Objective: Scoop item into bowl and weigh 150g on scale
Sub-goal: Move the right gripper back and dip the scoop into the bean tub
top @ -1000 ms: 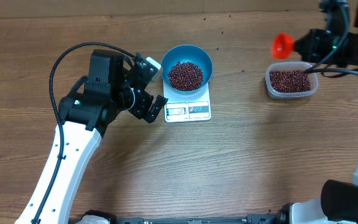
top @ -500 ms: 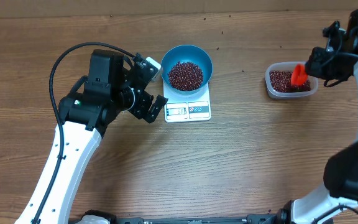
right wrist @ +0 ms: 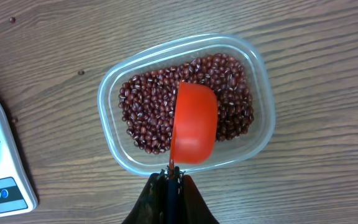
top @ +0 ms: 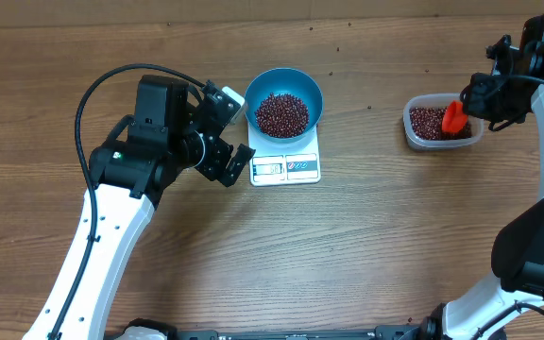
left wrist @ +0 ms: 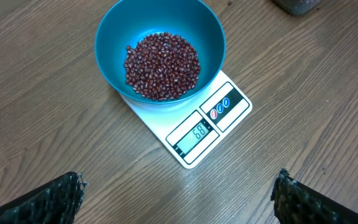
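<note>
Though scale (left wrist: pixel 194 134) lies flat, bowl (left wrist: pixel 213 43) rnd.

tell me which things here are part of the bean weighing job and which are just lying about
Job: blue bowl, beans, white scale, clear tub, red scoop held by the right end effector.
Lying about: stray beans on the table.

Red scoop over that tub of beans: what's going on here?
The right gripper is shut on the handle of a red scoop, holding it over red-brown beans in a clear plastic tub. A blue bowl, partly filled with beans, sits on a white kitchen scale whose display seems to read 68. The left gripper hovers open beside the scale, holding nothing.
</note>
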You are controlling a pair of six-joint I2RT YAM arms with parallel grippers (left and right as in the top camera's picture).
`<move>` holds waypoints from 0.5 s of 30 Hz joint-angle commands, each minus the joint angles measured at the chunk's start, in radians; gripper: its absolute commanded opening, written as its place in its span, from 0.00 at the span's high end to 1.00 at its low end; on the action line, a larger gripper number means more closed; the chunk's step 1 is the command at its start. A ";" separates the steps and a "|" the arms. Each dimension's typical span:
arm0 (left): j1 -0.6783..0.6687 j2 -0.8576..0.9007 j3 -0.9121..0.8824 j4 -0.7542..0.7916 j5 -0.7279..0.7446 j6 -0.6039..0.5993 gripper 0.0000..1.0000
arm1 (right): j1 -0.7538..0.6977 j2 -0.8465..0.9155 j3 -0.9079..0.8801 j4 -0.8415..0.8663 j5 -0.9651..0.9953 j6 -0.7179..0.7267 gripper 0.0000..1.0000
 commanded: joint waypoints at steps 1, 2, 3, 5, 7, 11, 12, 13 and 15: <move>0.004 0.005 -0.004 0.003 0.008 -0.006 0.00 | -0.003 -0.003 0.000 0.016 0.016 -0.005 0.96; 0.004 0.005 -0.004 0.003 0.008 -0.006 0.00 | -0.003 -0.003 0.000 0.019 0.016 -0.005 0.96; 0.004 0.005 -0.004 0.003 0.008 -0.006 0.00 | -0.003 -0.003 -0.001 0.020 0.016 -0.005 0.96; 0.004 0.005 -0.004 0.003 0.008 -0.006 0.01 | -0.003 -0.003 -0.002 0.028 0.015 -0.004 0.96; 0.004 0.005 -0.004 0.003 0.008 -0.006 0.00 | -0.003 -0.003 -0.008 0.037 0.015 -0.004 0.96; 0.004 0.005 -0.004 0.003 0.008 -0.006 0.01 | -0.003 -0.003 -0.039 0.054 0.015 -0.005 0.96; 0.004 0.005 -0.004 0.003 0.008 -0.006 0.00 | -0.003 -0.003 -0.052 0.063 0.015 -0.004 0.96; 0.004 0.005 -0.004 0.003 0.008 -0.006 0.00 | -0.003 -0.003 -0.060 0.070 0.015 -0.004 0.96; 0.004 0.005 -0.004 0.003 0.008 -0.006 0.01 | -0.003 -0.003 -0.072 0.083 0.014 -0.004 0.96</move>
